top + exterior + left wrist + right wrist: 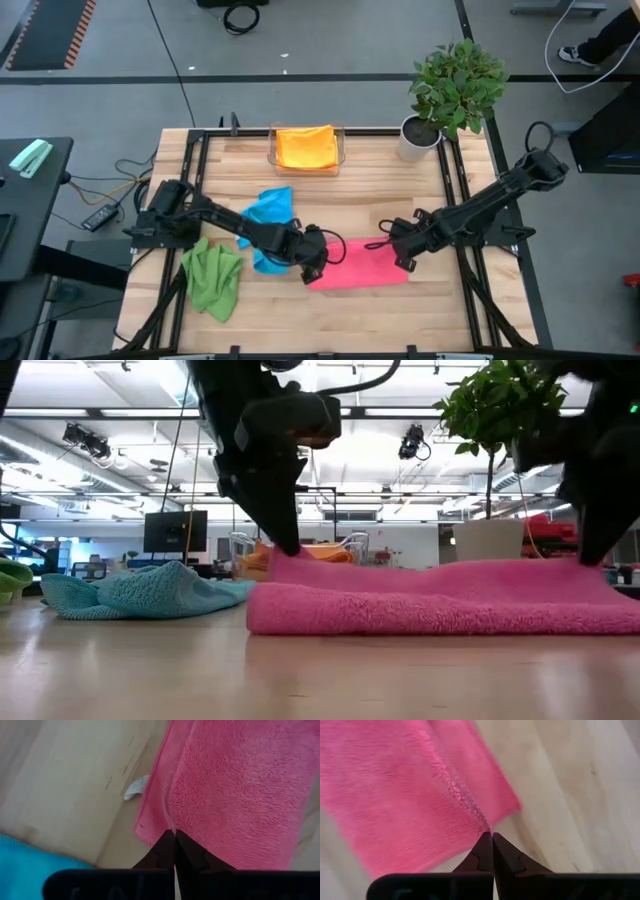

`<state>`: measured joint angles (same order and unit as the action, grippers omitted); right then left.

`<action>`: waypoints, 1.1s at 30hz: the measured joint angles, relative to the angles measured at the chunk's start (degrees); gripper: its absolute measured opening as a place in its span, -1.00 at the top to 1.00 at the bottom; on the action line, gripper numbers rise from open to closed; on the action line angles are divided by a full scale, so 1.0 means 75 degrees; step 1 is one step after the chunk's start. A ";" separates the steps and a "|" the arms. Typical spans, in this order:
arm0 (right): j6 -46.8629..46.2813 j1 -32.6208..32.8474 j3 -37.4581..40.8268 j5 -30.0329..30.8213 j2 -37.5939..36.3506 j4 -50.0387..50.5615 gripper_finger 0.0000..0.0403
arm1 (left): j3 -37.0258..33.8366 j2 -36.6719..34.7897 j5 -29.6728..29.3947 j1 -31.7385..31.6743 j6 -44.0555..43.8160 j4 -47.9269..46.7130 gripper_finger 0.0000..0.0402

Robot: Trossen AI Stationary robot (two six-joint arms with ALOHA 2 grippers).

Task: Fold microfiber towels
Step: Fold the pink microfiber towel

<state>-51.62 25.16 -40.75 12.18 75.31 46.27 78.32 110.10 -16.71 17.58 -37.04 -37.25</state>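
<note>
Left gripper [174, 836]: closed tight on the edge of the upper layer of the pink towel [358, 264], at the towel's left end. Right gripper [492, 836]: likewise pinched on the same edge at the towel's right end. Both low over the middle of the table [330, 320].

Pink towel: lying folded once, two layers visible from the low view, long side running across between the two grippers. White tag [136, 788] poking out from under the lower layer near the left gripper.

Blue towel [270, 213]: crumpled, just left of the pink one, partly under the left arm. Green towel [213, 277]: crumpled near the table's front left corner. Orange towel [305, 146]: folded, resting in the clear tray [341, 148] at the far edge. Potted plant [455, 85]: at the far right corner.

Step in hand, as judged: first fold of the pink towel laid down, corners not yet released. Next move likely calls for opening both grips, then re-gripping one short end for a second fold, keeping edges aligned.
</note>
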 joint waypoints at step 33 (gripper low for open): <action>-0.1719 0.0199 0.0618 -0.0200 -0.0970 -0.1496 0.18 | -0.0001 0.0121 0.0125 -0.0460 -0.0196 0.0432 0.20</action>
<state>-64.51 26.66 -36.11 10.68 68.03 35.05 78.32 111.01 -15.77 14.13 -38.51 -34.01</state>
